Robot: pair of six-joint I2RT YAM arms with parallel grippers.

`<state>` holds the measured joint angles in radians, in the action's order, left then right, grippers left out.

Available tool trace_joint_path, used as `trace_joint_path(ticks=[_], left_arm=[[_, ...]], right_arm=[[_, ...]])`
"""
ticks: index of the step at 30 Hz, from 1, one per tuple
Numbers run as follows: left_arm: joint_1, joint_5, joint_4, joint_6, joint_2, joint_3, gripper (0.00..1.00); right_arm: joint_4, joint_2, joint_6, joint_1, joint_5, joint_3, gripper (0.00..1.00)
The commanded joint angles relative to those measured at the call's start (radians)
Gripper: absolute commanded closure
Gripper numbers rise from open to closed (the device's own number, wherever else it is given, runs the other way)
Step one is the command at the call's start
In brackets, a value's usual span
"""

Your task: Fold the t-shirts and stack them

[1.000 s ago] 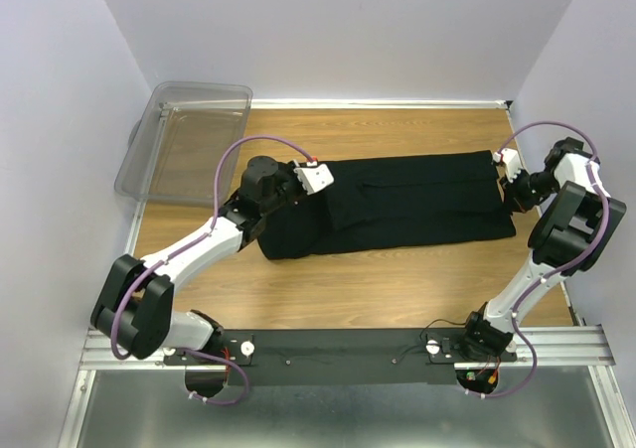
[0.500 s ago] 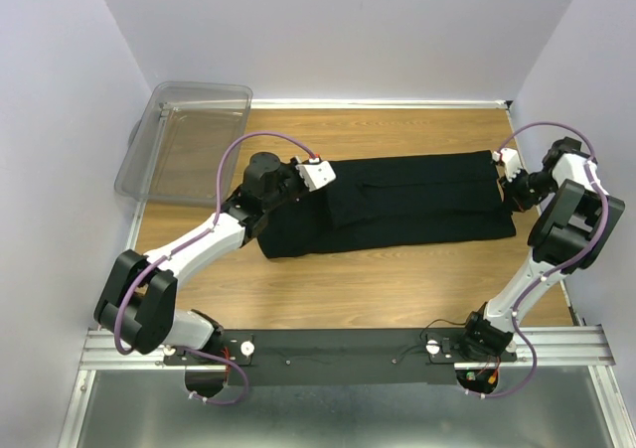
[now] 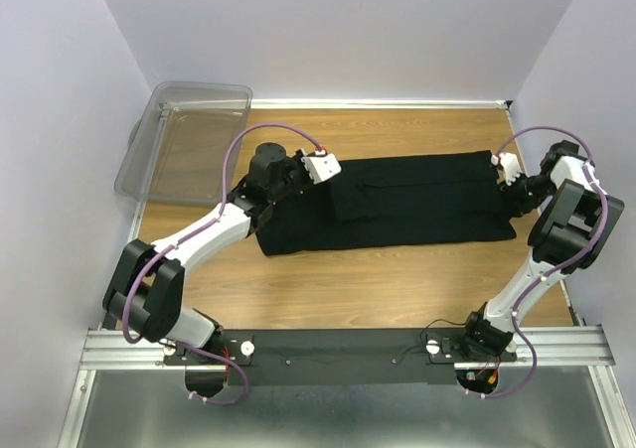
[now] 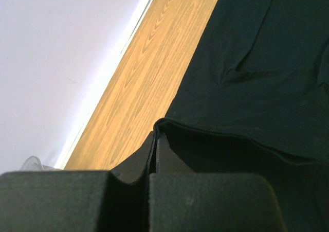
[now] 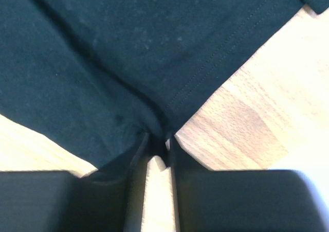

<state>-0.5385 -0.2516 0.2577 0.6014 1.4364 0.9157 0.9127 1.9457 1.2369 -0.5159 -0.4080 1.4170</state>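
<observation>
A black t-shirt (image 3: 397,205) lies folded into a long strip across the middle of the wooden table. My left gripper (image 3: 298,182) is shut on its left end; in the left wrist view the fingertips (image 4: 154,139) pinch a raised fold of the black t-shirt (image 4: 257,77). My right gripper (image 3: 512,192) is opening at the right end; in the right wrist view the jaws (image 5: 157,139) are at a corner of the black t-shirt (image 5: 118,52). No logo or tag shows.
A clear plastic bin (image 3: 184,140) stands at the back left, partly over the table's edge. Bare wood (image 3: 378,289) lies between the shirt and the black base rail (image 3: 338,354). Walls close in on both sides and the back.
My left gripper has moved toward the back and slightly right, dragging the shirt's left end with it. The right gripper has barely shifted.
</observation>
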Motion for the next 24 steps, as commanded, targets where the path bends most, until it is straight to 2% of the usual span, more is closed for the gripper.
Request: trace_joint_path(ticks=[1, 3, 5, 14, 24], left_arm=[[0.005, -0.032, -0.015, 0.020, 0.035, 0.054, 1.00], [0.006, -0.034, -0.023, 0.024, 0.047, 0.074, 1.00], [0.006, -0.031, -0.031, 0.028, 0.080, 0.097, 1.00], [0.005, -0.005, -0.067, 0.060, 0.182, 0.186, 1.00], [0.005, 0.002, -0.083, 0.074, 0.265, 0.284, 1.00]], right_arm=[[-0.029, 0.001, -0.036, 0.002, 0.005, -0.007, 0.64], [-0.037, -0.016, -0.068, 0.002, -0.018, -0.001, 0.56], [-0.043, -0.045, -0.108, 0.001, -0.052, 0.008, 0.55], [-0.043, -0.177, -0.166, 0.002, -0.173, -0.059, 0.53], [-0.046, -0.194, -0.154, 0.002, -0.195, -0.141, 0.52]])
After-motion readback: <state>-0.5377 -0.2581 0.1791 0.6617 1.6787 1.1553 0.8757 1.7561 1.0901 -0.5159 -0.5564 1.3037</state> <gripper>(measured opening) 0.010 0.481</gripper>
